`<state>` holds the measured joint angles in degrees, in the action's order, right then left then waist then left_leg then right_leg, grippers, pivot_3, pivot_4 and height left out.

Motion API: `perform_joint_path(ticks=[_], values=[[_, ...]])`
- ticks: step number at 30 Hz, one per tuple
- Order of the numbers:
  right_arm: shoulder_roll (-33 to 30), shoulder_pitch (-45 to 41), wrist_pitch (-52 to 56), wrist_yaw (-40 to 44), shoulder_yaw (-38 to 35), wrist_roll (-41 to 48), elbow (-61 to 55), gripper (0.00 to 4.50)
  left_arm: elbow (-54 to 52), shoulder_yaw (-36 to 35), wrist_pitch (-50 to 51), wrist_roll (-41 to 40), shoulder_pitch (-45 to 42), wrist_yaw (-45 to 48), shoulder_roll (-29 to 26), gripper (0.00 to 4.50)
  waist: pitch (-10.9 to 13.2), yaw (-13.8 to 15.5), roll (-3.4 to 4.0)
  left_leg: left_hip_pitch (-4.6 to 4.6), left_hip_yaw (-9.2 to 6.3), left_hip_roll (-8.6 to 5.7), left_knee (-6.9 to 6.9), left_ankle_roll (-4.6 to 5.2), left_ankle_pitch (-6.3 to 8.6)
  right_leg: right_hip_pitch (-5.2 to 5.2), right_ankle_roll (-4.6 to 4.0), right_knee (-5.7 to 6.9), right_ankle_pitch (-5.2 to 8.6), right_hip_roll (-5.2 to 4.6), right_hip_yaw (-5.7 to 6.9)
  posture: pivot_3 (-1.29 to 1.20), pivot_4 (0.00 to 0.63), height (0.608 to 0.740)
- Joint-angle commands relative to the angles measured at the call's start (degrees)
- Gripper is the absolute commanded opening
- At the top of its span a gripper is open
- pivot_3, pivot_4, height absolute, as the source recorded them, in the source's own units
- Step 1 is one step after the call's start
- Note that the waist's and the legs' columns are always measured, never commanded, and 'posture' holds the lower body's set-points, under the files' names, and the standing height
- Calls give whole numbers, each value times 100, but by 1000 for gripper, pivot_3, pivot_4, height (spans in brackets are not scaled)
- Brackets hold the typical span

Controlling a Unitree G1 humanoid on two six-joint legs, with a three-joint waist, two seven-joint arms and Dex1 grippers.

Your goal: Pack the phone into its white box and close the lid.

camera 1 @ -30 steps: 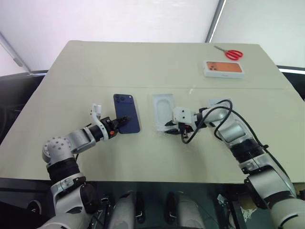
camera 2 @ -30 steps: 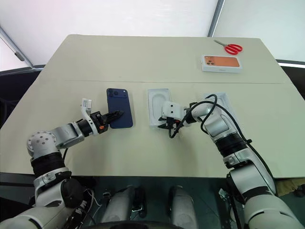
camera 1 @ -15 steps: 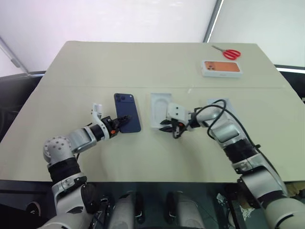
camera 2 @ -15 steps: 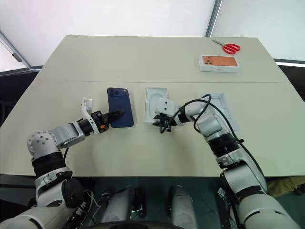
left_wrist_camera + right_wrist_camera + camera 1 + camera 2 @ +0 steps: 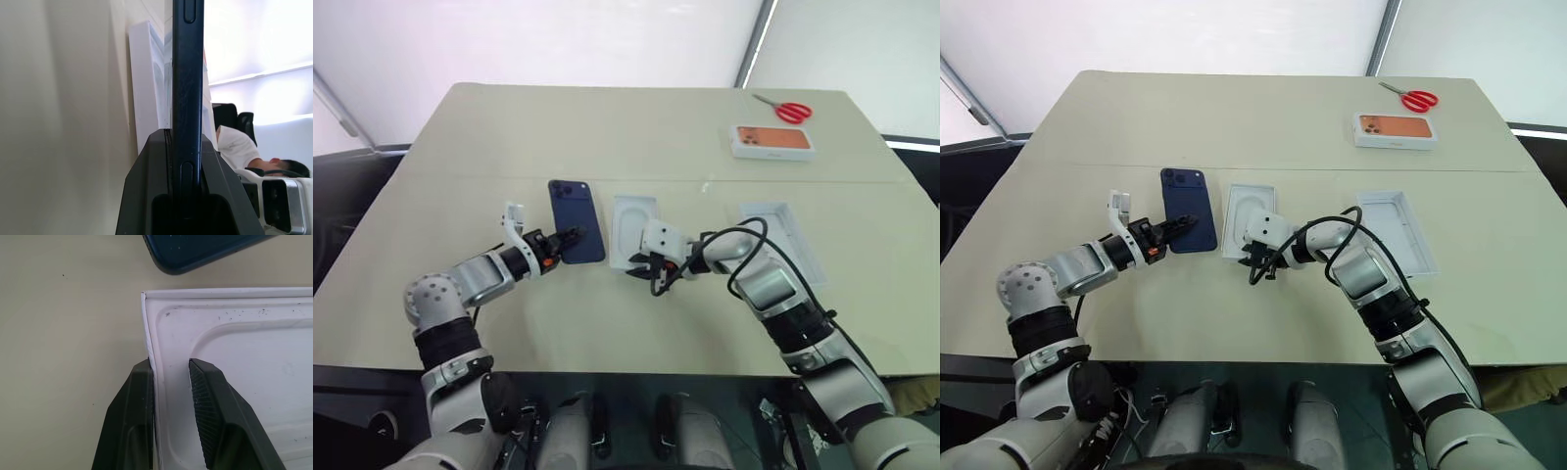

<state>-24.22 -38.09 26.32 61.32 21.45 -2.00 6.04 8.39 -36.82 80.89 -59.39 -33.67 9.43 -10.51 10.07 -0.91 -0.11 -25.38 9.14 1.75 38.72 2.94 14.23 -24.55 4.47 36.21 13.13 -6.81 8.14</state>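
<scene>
Gripping the phone [image 5: 578, 207] edgewise, left hand [image 5: 570, 237], right hand [image 5: 171, 377] straddling insert [image 5: 633, 217] wall, fingers apart.

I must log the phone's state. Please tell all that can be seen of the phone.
The phone is a slim, glossy, dark navy slab with rounded corners and a camera cluster at its far corner. It sits over the table, lengthwise away from the robot, beside the white tray. The left end effector is shut on its left edge; side buttons show in the wrist view.
</scene>
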Motion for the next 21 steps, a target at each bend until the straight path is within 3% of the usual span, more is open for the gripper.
perform_joint_path(ticks=[1, 4, 10, 18, 21], values=[[20, -5, -52, -57, -24, 61, -60, 2635, -105, 19, -87, -243, -162, 30, -17, 0, 0, 4, 0, 0, 0, 0, 0, 0, 0, 0, 0, 0, 0, 0, 0, 0, 150, 738], [49, -46, 250, 18, -62, 222, -155, 4110, -110, 50, -79, -264, -161, 33, 2, 0, 1, 7, -1, 0, 0, -1, 0, 0, 0, 0, 0, 0, 0, 1, 0, 0, 150, 738], [-90, -251, 464, -51, -473, 546, -351, 4110, -150, 216, -76, -251, -143, 44, 130, 0, 2, 18, -2, -1, 0, -2, 0, 0, 0, 0, 0, 0, 0, 0, 0, 0, 150, 738], [-1127, -269, 173, 35, -1382, 836, 129, 4110, 611, 672, -372, 109, -613, -44, 527, 0, 8, 45, -9, -6, -3, -6, 4, 4, 2, 1, 0, -2, 0, -3, 5, 0, 150, 738], [-1253, -192, 27, -12, -1484, 865, 308, 4110, 875, 863, -544, 292, -780, 116, 450, 0, 8, 0, -9, -6, -2, -4, 4, 7, 1, 0, 0, -2, 0, 0, 6, 0, 150, 738]])
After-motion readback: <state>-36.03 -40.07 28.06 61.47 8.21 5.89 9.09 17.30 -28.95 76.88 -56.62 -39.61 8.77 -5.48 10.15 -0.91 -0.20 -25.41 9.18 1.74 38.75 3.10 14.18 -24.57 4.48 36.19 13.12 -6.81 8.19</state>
